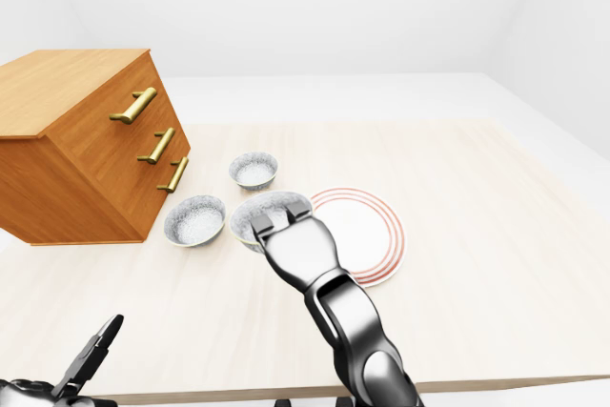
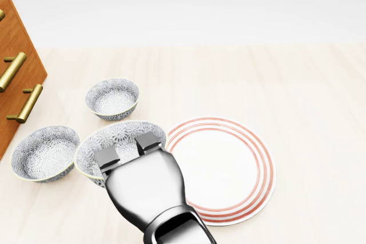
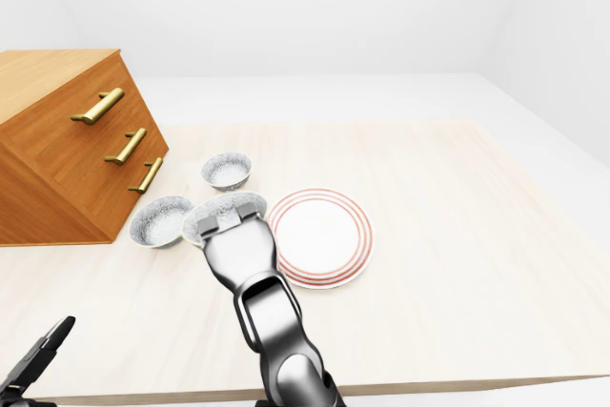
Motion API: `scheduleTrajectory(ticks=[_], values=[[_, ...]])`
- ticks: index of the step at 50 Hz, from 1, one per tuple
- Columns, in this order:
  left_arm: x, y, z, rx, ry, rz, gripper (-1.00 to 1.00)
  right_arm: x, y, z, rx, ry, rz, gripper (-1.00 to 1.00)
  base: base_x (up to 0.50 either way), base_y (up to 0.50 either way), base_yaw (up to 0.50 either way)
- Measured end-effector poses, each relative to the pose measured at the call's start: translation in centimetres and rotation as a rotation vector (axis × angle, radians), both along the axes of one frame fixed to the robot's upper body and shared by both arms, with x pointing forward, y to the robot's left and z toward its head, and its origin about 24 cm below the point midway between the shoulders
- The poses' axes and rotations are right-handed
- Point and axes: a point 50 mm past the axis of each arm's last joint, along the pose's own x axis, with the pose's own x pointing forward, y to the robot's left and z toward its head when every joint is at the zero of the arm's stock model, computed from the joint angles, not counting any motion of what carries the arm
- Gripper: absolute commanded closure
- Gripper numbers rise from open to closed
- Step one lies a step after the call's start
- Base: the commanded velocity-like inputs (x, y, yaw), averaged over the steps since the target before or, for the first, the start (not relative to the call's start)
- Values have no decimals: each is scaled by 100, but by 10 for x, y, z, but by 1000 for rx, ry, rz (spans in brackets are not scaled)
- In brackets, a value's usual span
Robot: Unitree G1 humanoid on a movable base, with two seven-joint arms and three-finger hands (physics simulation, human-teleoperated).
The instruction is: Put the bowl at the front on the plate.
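Observation:
Three patterned grey bowls stand near a white plate with red rings [image 2: 224, 167] on the pale wooden table. My right hand [image 2: 126, 148] reaches in from the bottom of the head view. Two of its fingers [image 2: 147, 141] hook over the near rim of the bowl beside the plate [image 2: 122, 132], shut on it; the thumb is hidden beneath. That bowl's right rim touches or just overlaps the plate's left edge. My left hand [image 1: 93, 355] hangs low at the bottom left of the left-eye view, fingers extended, holding nothing.
A second bowl [image 2: 44, 152] sits to the left of the held one, and a third [image 2: 112, 98] lies above it. A wooden drawer chest with brass handles [image 1: 76, 150] stands at the left. The table's near edge [image 1: 477, 385] runs along the bottom.

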Motion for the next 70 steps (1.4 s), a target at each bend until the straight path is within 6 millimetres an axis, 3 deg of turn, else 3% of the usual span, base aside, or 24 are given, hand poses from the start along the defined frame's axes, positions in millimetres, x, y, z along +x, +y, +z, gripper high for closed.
scheduleTrajectory(ticks=[13,29,41,62,70], values=[[-1,0,0,4,1,0,-100,-5,-26,19,14,-109,-102,100,0,0,0],[-1,-1,0,1,4,-1,-100,-13,-54,24,18,-149,-195,100,0,0,0],[0,-1,0,1,2,-1,-100,-15,-69,12,-42,-116,-257,100,0,0,0],[-1,-1,0,4,-2,-3,-100,-11,-79,-28,-86,-21,-268,100,0,0,0],[-1,-1,0,5,-2,-3,-100,-12,-82,-29,-54,-77,-270,100,0,0,0]])
